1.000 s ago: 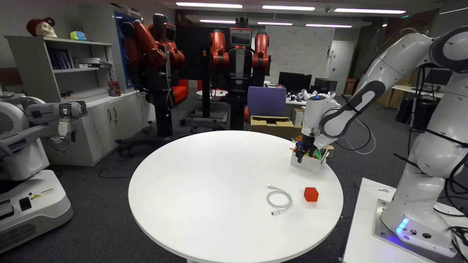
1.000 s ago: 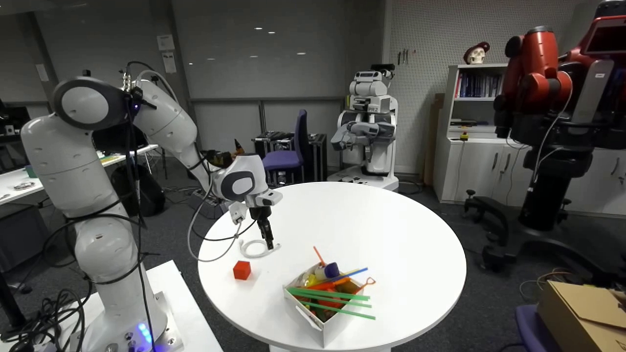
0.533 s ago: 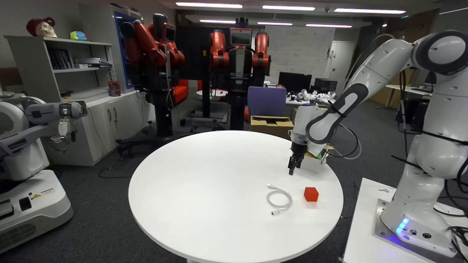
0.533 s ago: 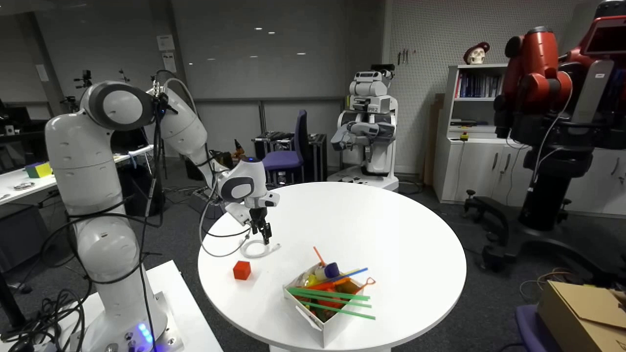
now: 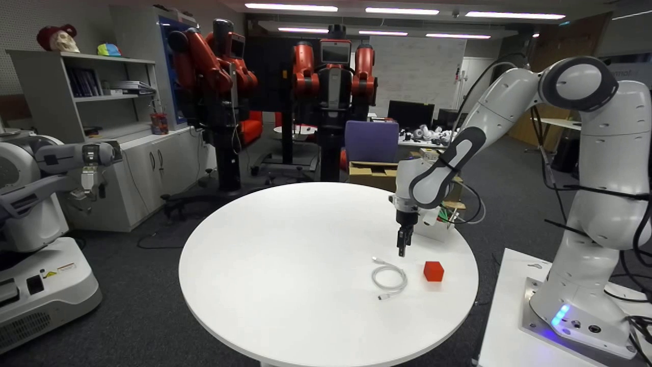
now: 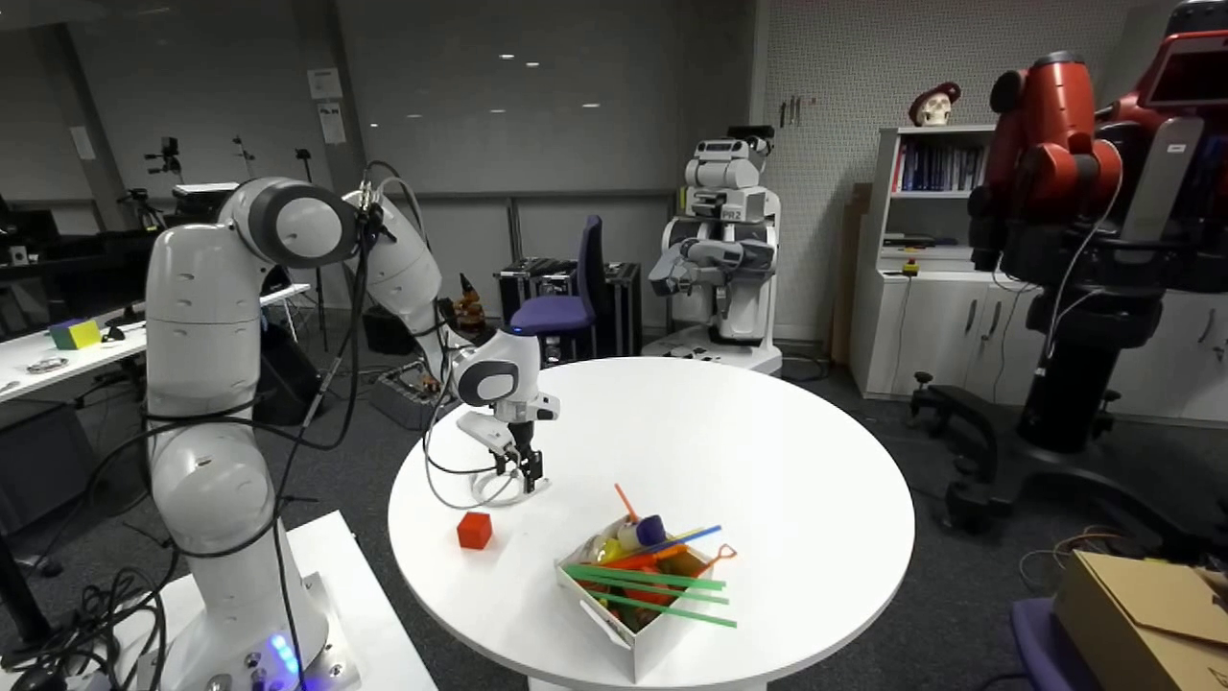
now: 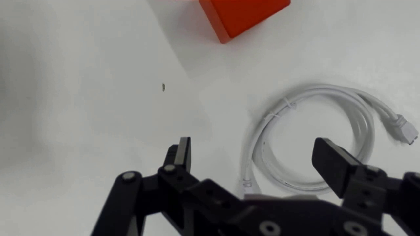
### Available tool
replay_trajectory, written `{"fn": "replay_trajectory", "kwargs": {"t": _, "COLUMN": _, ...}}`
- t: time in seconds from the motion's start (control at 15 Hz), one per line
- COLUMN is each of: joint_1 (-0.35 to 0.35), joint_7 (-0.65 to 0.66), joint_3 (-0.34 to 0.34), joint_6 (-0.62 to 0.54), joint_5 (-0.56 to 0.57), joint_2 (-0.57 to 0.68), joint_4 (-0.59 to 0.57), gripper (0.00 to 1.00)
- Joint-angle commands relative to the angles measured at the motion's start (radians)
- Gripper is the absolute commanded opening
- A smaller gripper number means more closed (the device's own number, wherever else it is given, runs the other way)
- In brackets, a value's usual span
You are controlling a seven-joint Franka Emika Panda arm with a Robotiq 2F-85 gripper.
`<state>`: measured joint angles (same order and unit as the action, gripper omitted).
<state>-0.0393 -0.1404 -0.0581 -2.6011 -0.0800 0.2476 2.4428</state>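
In the wrist view, the coiled cable (image 7: 323,89) lies to the right on the counter (image 7: 108,108), the cube (image 7: 251,14) beyond it to the left; the end effector (image 7: 252,141) overlaps part of the cable's near side. In an exterior view, the cube sits just right of the cable, the box (image 5: 433,232) stands behind both at the counter's far right, and the arm base (image 5: 580,300) rests on a second counter (image 5: 504,316) to the right. In an exterior view, sticks (image 6: 643,577) lie across the box, past its right rim; cube and cable lie farther off, to the left.
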Motion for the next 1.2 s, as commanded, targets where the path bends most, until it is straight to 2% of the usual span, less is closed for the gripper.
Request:
{"fn": "replay_trajectory", "kwargs": {"t": 0.0, "joint_1": -0.015, "joint_7": 0.02, "joint_3": 0.017, "joint_6": 0.002, "joint_5": 0.112, "joint_2": 0.073, "joint_4": -0.047, "gripper": 1.0}}
{"fn": "replay_trajectory", "kwargs": {"t": 0.4, "joint_1": -0.028, "joint_7": 0.045, "joint_3": 0.018, "joint_6": -0.026, "joint_5": 0.187, "joint_2": 0.155, "joint_4": -0.087, "gripper": 1.0}}
{"fn": "replay_trajectory", "kwargs": {"t": 0.73, "joint_1": -0.077, "joint_7": 0.188, "joint_3": 0.045, "joint_6": -0.15, "joint_5": 0.19, "joint_2": 0.178, "joint_4": -0.072, "gripper": 1.0}}
{"fn": "replay_trajectory", "kwargs": {"t": 1.0, "joint_1": -0.135, "joint_7": 0.281, "joint_3": 0.09, "joint_6": -0.193, "joint_5": 0.212, "joint_2": 0.194, "joint_4": -0.072, "gripper": 1.0}}
{"fn": "replay_trajectory", "kwargs": {"t": 1.13, "joint_1": -0.157, "joint_7": 0.312, "joint_3": 0.108, "joint_6": -0.177, "joint_5": 0.224, "joint_2": 0.2, "joint_4": -0.079, "gripper": 0.92}}
